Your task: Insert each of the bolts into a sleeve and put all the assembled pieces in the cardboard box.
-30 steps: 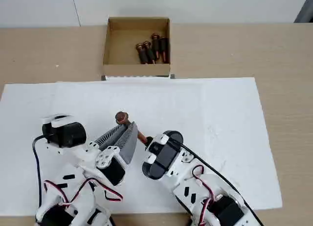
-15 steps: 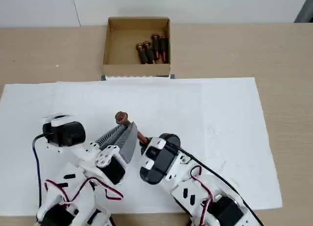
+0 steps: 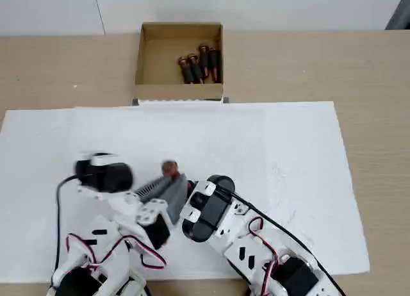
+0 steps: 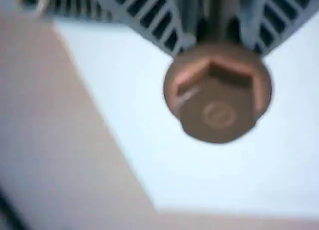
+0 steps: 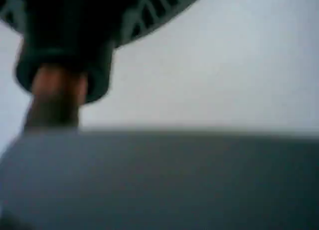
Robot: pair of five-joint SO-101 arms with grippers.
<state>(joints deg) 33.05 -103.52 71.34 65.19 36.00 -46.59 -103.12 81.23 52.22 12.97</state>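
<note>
Bolt (image 4: 218,93): coppery metal with a dull sheen and a hexagonal head on a round flange. In the high view it lies low and left of centre, head toward the top of the frame.
Sleeve (image 5: 62,65): a dark, smooth, short tube at the upper left of the right wrist view. The bolt's coppery shank sticks out of its end.
Left gripper (image 3: 172,179): grey plastic wedge-shaped fingers (image 4: 134,13) with open ribbing, pinching the bolt's shank just behind the head.
Right gripper (image 5: 70,26): dark ribbed plastic, closed around the sleeve.
Left arm (image 3: 102,174): white plastic links and black servos with red, black and white wires. It rises from the bottom left edge and leans right toward the centre.
Right arm (image 3: 208,206): comes in from the bottom right, angled up-left. Its black-and-white wrist block is just beside the left fingers.
Cardboard box (image 3: 138,59): brown, open-topped and rectangular, at top centre.
Assembled pieces (image 3: 200,63): a cluster of dark sleeves with coppery bolts in the box's right half.
Paper sheet (image 3: 288,148): white, flat and smooth, across mid-frame beneath both arms.
Table (image 3: 371,72): light wood grain.
</note>
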